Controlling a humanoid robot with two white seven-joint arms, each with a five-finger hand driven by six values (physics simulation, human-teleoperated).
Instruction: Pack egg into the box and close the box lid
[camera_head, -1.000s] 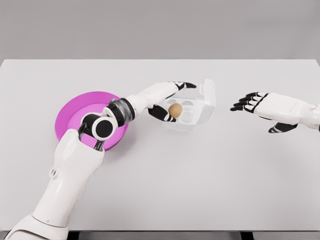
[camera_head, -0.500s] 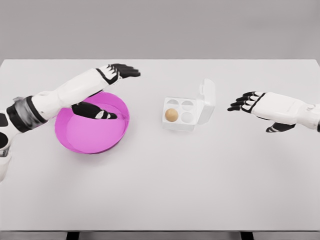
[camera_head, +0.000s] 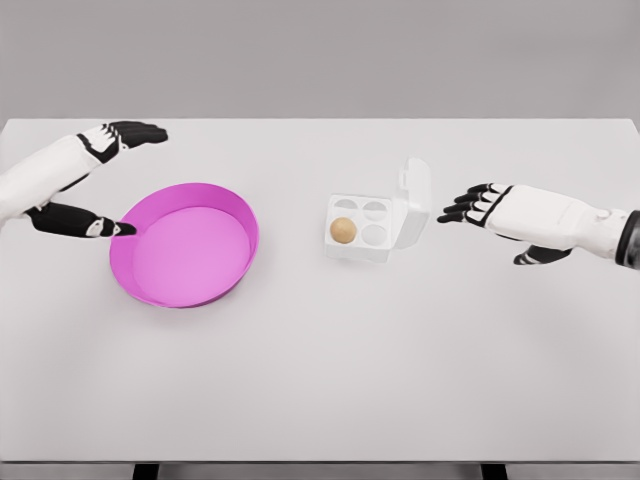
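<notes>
From my remote station, the egg (camera_head: 343, 230) sits in the box (camera_head: 362, 227) at its 8 o'clock cup, lid (camera_head: 413, 196) upright, my right hand (camera_head: 488, 206) spread at 3 o'clock, closing pending.

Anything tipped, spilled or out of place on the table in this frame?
Nothing stands out. The egg sits in one cup of the open box, the lid upright. The pink bowl is level. The left hand and the right hand are both open, holding nothing.

White arms — left hand (camera_head: 85, 165), right hand (camera_head: 500, 210) — black fingers.
</notes>
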